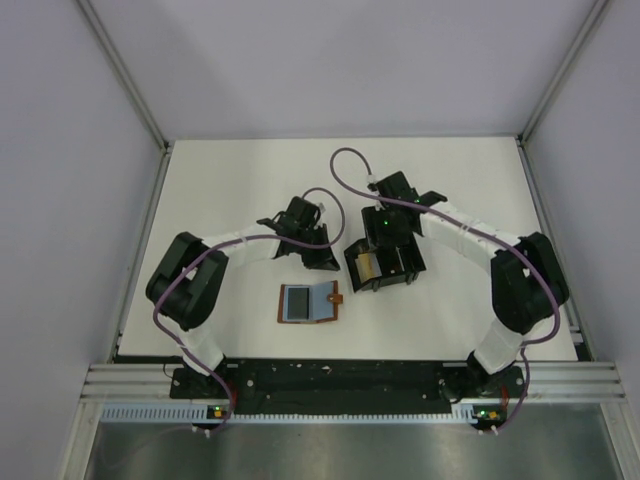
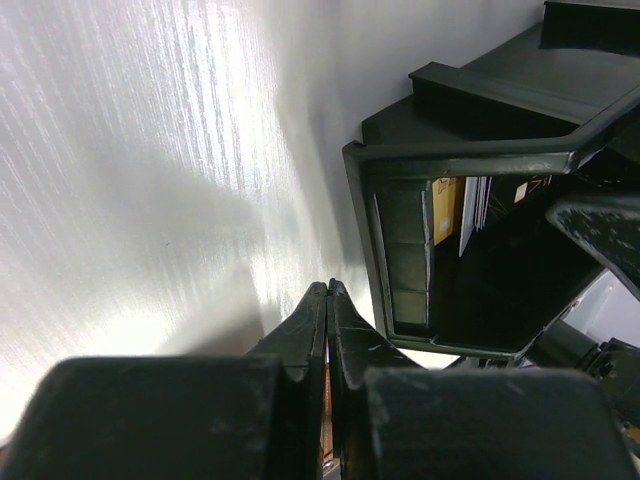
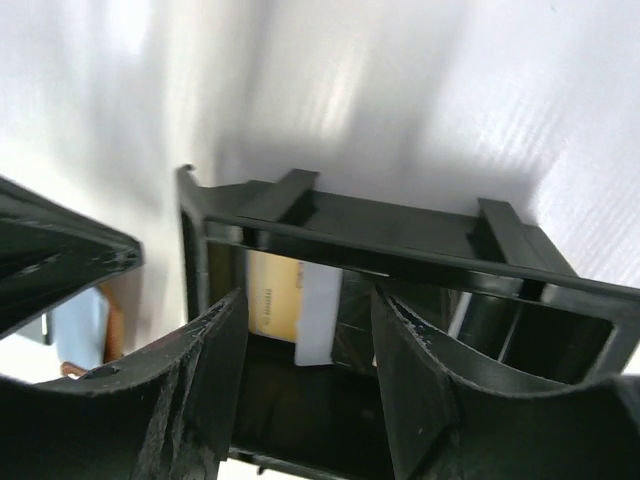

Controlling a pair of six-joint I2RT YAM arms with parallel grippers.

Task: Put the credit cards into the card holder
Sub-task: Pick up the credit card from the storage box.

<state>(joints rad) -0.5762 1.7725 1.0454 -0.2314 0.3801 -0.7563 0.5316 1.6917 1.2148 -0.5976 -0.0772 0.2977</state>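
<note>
The brown card holder [image 1: 329, 302] lies open on the table with a blue-grey credit card [image 1: 298, 303] resting on its left half. More credit cards stand in a black slotted box [image 1: 405, 268]: a tan-gold card [image 3: 272, 295] and a white card [image 3: 322, 320]. My right gripper [image 3: 310, 300] hangs open over the box [image 3: 400, 225], with those cards showing between its fingers but not touched. My left gripper [image 2: 327, 288] is shut with nothing gripped at its tips. It points down at the table just left of the box [image 2: 460, 160], behind the card holder.
The box's cards [image 2: 447, 205] also show from its left side. A raised rim [image 1: 140, 260] runs round the white table, and grey walls stand behind it. The two arm bases [image 1: 340, 380] sit at the near edge.
</note>
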